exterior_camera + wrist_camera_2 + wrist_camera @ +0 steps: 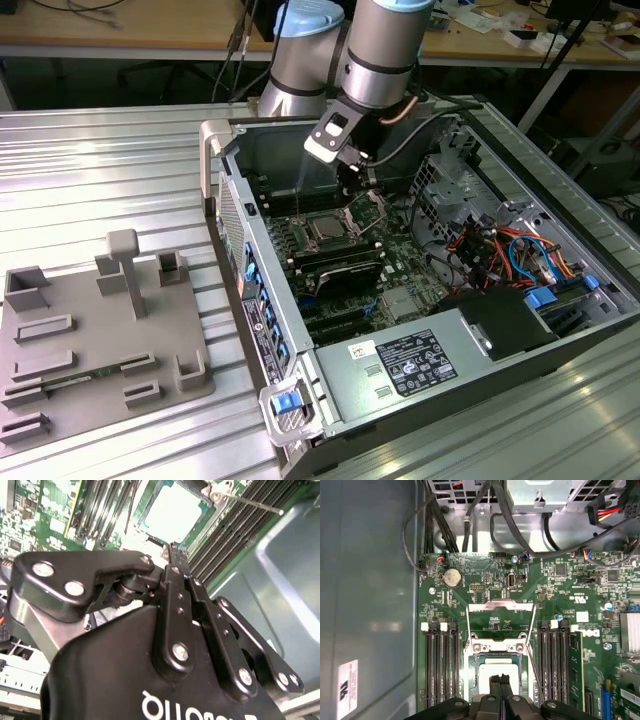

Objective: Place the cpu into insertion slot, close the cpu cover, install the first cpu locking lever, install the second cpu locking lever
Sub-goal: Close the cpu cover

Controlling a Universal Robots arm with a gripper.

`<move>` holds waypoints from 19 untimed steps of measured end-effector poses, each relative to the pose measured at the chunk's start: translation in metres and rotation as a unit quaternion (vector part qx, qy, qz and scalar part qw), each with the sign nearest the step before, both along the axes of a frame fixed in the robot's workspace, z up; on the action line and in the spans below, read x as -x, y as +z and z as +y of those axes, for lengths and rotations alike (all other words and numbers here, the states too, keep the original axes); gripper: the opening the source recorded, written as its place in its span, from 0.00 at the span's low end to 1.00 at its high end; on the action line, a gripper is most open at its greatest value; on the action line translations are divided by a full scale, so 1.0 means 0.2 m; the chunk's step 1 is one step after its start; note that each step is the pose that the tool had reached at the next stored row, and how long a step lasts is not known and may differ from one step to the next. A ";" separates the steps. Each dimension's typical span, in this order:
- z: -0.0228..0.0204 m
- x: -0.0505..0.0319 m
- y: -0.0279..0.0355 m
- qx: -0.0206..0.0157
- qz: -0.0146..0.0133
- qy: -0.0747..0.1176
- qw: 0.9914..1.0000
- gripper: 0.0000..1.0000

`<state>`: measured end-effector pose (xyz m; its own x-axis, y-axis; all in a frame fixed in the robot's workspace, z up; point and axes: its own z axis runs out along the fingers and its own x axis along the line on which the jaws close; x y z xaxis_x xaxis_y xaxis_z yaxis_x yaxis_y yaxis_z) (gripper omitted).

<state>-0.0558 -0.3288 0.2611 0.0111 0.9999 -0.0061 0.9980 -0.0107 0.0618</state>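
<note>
Claw point(499, 681) fingers pressed together, gripping nothing, over the cpu point(495, 668) seated in the insertion slot point(475, 662); cpu cover point(500, 607) open. Exterior view: labelled power supply point(405, 362) at the slot's five o'clock.

I see the cpu point(489, 671) in the slot point(473, 667). The cover point(500, 608) stands open at the slot's edge, memory banks point(441, 662) flank the slot, and the end effector point(499, 681) hangs just above it.
</note>
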 end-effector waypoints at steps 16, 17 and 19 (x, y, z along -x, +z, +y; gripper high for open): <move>0.010 -0.215 0.014 0.000 0.020 0.000 1.000 0.11; 0.011 -0.227 0.014 0.000 0.021 0.000 1.000 0.11; 0.018 -0.270 0.014 0.000 0.024 0.000 1.000 0.11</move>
<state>-0.0019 -0.3252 0.2640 0.0106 0.9999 -0.0068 0.9999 -0.0105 0.0134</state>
